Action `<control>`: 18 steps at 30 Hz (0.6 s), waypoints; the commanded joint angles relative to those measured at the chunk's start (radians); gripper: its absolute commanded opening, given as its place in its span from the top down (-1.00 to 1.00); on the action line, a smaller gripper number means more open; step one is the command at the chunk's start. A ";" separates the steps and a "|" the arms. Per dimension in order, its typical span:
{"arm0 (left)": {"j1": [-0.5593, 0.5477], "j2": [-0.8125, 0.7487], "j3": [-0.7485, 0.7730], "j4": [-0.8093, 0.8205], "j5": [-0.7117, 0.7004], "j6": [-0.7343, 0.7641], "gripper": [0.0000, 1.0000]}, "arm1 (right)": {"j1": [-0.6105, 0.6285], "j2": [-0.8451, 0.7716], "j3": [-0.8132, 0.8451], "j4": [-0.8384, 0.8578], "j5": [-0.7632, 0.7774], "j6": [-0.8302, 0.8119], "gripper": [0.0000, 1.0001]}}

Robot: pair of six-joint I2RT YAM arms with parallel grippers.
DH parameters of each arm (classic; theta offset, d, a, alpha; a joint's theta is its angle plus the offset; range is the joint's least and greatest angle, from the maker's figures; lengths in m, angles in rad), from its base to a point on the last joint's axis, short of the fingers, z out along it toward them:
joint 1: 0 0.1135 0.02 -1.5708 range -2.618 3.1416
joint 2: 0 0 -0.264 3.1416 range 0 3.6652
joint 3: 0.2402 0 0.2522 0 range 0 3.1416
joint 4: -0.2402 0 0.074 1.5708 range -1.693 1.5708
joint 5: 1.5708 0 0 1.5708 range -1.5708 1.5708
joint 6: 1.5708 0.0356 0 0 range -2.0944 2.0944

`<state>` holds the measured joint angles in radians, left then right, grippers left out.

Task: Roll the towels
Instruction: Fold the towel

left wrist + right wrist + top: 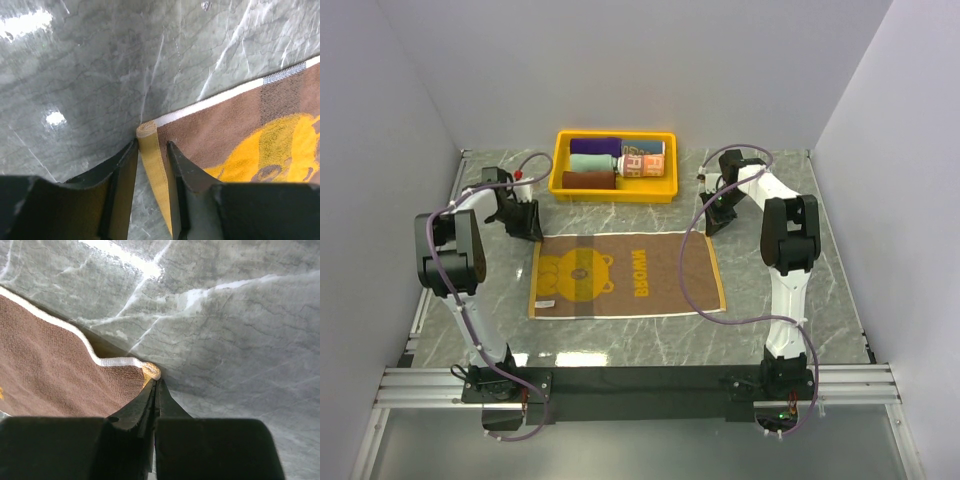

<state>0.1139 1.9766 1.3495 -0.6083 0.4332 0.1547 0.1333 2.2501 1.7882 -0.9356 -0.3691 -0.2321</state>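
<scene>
**Two robot arms at the far corners of a brown towel [625, 275] spread on a marble table [620, 345]**

The brown towel lies flat and unrolled in the middle of the table, its yellow bear [578, 272] toward the left arm; the left gripper [151, 145] sits at the far left corner, closing on the towel's yellow border [152, 170], which stands up between its fingers; the right gripper [155, 382] is at the far right corner, jaws pressed tight together, the curled corner right at their tips, though whether cloth is caught there cannot be told; beyond the towel, a yellow tray [560, 165] holds five rolled towels [595, 161] in purple, mint, maroon, blue-grey and orange-and-white.
</scene>
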 commanded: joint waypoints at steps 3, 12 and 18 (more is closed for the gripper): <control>-0.022 0.053 0.043 0.021 -0.033 -0.012 0.30 | 0.006 -0.043 0.007 0.009 -0.037 -0.010 1.00; -0.039 0.079 0.069 0.033 -0.077 -0.034 0.53 | 0.006 -0.023 0.040 -0.012 -0.044 -0.012 1.00; -0.040 0.094 0.105 0.025 -0.099 -0.040 0.49 | 0.002 -0.020 0.050 -0.022 -0.037 -0.019 1.00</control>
<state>0.0769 2.0289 1.4254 -0.5941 0.3847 0.1169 0.1333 2.2501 1.7939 -0.9451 -0.3943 -0.2367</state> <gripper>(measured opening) 0.259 0.007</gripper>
